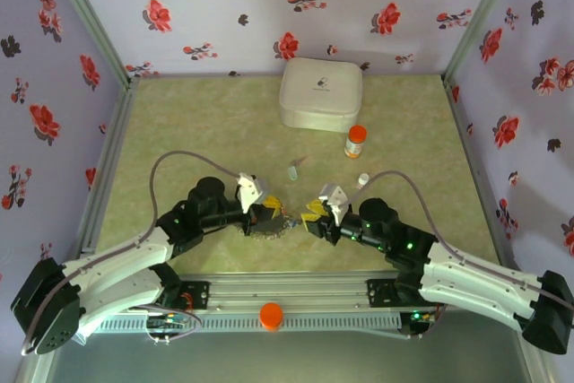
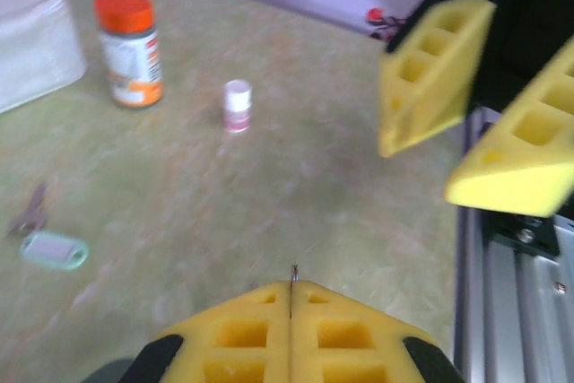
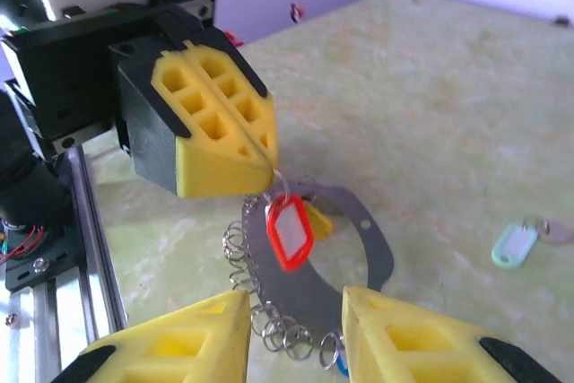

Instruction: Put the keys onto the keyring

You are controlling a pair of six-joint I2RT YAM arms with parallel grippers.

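The keyring (image 3: 363,235) is a flat dark grey hoop edged with small wire loops, lying on the table near the front edge. My left gripper (image 3: 266,166) is shut on the thin wire loop of the red key (image 3: 290,230), which hangs over the hoop's opening. In the left wrist view that wire pokes out between the closed left gripper (image 2: 292,286) tips. A yellow key (image 3: 318,220) sits behind the red one, and a bit of blue (image 3: 342,367) shows at the hoop's near edge. My right gripper (image 3: 296,304) stands open just short of the hoop, holding nothing. From above, both grippers (image 1: 265,213) (image 1: 313,213) face each other across a gap, the left one over the keyring (image 1: 267,230).
A pale green tag (image 2: 54,250) with a silvery key (image 2: 31,213) lies loose on the mat. Farther back stand an orange-capped bottle (image 1: 356,141), a tiny white-capped bottle (image 1: 362,180) and a white rounded box (image 1: 321,94). A metal rail (image 1: 287,298) runs along the front.
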